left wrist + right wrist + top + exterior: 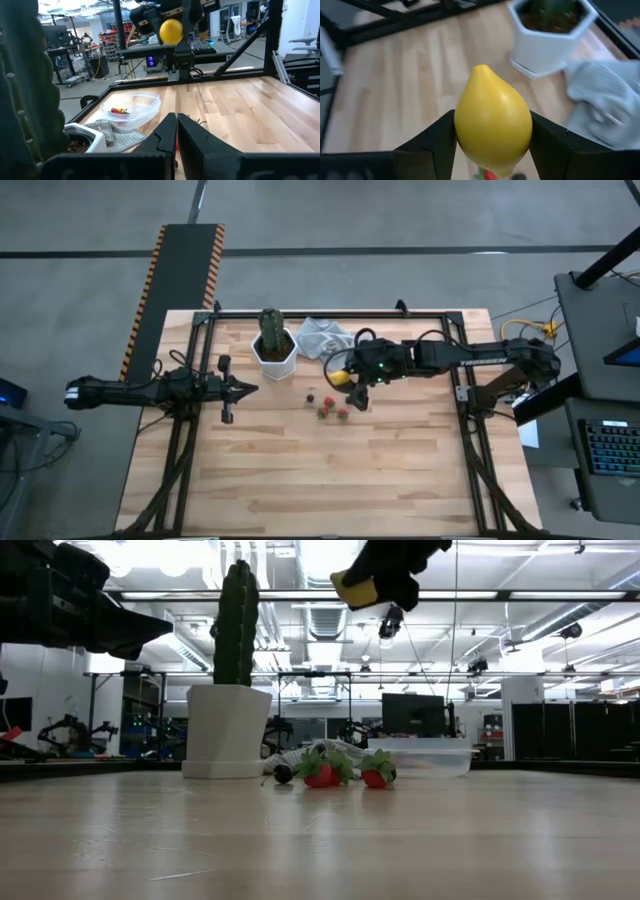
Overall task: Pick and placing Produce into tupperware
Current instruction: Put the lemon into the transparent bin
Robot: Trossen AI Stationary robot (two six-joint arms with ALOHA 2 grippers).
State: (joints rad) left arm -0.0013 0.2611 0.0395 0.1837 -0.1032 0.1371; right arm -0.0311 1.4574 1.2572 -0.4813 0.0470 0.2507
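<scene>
My right gripper (347,378) hangs high over the table, shut on the yellow lemon (492,122), which also shows in the low view (354,588) and the left wrist view (171,31). Below it, red strawberries (325,403) (320,773) and a dark piece (310,394) lie on the wood. The clear round tupperware (131,107) (420,755) sits on the grey cloth's edge with a strawberry (118,111) inside. My left gripper (243,388) (176,131) waits shut at the table's left, touching nothing. My right gripper pinches the lemon between its two fingers (436,137), one on each side of its widest middle (465,127). The fingers reach from the table's right, slanting down. The lemon is lifted clear, high above the strawberries, with its pointed end (480,67) facing away from the wrist.
A tall green cactus in a white hexagonal pot (273,352) (228,730) stands at the far middle, left of the light grey cloth (325,337) (117,135). Black frame rails (190,440) run along the table's left and right. Bare wood fills the near half (330,480).
</scene>
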